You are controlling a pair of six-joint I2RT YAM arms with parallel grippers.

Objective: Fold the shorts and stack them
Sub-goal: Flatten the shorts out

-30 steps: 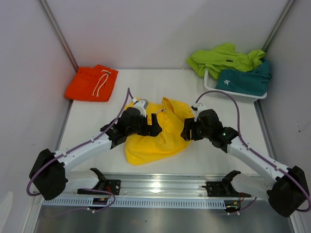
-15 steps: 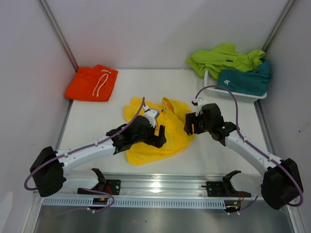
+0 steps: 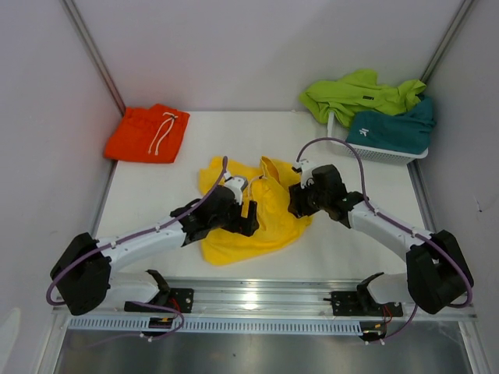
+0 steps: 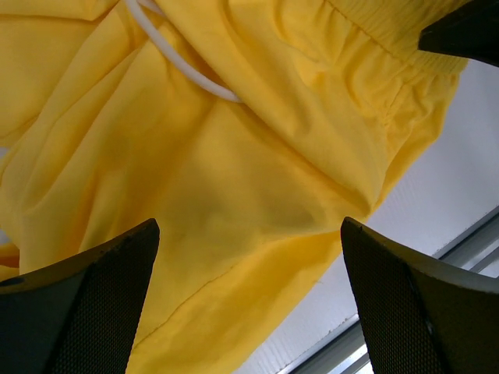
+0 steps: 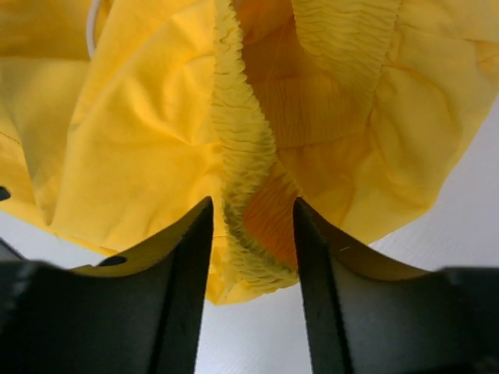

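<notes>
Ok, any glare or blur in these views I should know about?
Top external: even light, one glare patch on the metal rail at the bottom. Left wrist: yellow shorts sharp, fingers dark. Right wrist: waistband crisp, near fingers soft.

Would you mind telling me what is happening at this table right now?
Two robot arms are working on the crumpled yellow fabric shorts mid-table. The left gripper hovers open over them; the right gripper straddles their ribbed waistband, grip unclear. Folded orange shorts lie at the far left; lime green shorts and teal shorts sit on the white mesh basket.
</notes>
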